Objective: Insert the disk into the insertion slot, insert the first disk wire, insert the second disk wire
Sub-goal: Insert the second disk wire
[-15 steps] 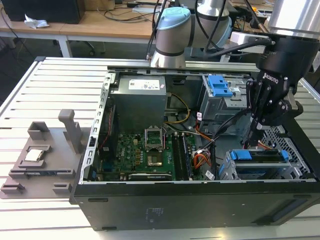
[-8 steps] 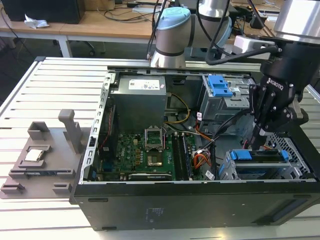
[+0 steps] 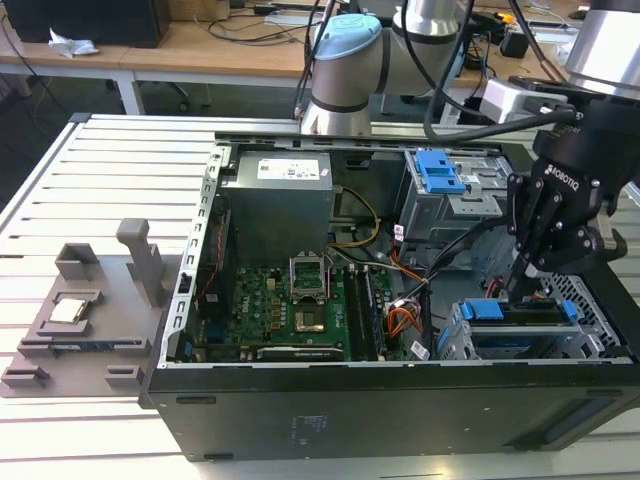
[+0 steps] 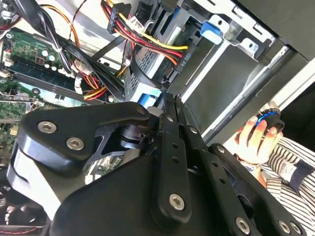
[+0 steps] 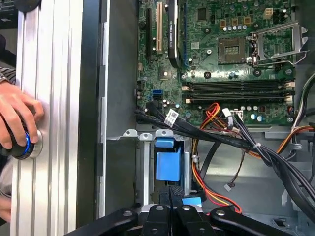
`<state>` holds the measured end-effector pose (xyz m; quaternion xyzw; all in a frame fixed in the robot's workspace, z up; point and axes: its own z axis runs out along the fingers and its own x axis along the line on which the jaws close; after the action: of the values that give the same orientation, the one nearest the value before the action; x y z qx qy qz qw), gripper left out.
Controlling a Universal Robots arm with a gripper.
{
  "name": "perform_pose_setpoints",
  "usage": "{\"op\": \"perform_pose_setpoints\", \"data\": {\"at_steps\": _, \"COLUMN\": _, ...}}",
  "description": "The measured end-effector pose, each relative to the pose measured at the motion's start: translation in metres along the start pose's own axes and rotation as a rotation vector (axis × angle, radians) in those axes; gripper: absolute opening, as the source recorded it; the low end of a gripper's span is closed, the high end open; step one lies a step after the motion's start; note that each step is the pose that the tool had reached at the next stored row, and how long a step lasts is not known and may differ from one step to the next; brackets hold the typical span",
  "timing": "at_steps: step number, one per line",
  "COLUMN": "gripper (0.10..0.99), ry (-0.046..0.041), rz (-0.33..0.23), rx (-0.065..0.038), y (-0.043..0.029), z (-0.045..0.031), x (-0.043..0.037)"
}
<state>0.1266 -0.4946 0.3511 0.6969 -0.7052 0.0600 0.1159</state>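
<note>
My gripper (image 3: 521,290) is clenched, fingers pressed together with nothing I can make out between them, and the tips are right down at the disk (image 3: 515,316). The disk sits in the insertion slot (image 3: 600,320) on its blue carrier. What worries me is the loose wire bundle (image 5: 221,132) running just beside it, since a slightly off push could snag a cable or jam on the slot's edge.

The gripper (image 3: 522,285) is matt black (its screw heads (image 4: 176,200) shine like bare steel). The disk (image 3: 490,311) wears smooth blue plastic. The insertion slot (image 3: 598,305) is dull grey perforated sheet metal, and the table (image 3: 100,170) is ribbed, satin aluminium.
</note>
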Motion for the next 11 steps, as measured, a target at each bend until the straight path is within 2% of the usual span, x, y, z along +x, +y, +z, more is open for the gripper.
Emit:
{"op": "perform_pose_setpoints", "data": {"at_steps": 6, "gripper": 0.133, "ry": -0.0106, "rz": -0.002, "rx": -0.006, "y": -0.0045, "z": 0.0036, "x": -0.001}}
{"op": "perform_pose_setpoints", "data": {"at_steps": 8, "gripper": 0.133, "ry": -0.0113, "rz": -0.003, "rx": -0.008, "y": -0.0085, "z": 0.0044, "x": -0.0013}}
{"op": "perform_pose_setpoints", "data": {"at_steps": 11, "gripper": 0.133, "ry": -0.011, "rz": -0.003, "rx": -0.009, "y": -0.0101, "z": 0.0059, "x": 0.0018}}
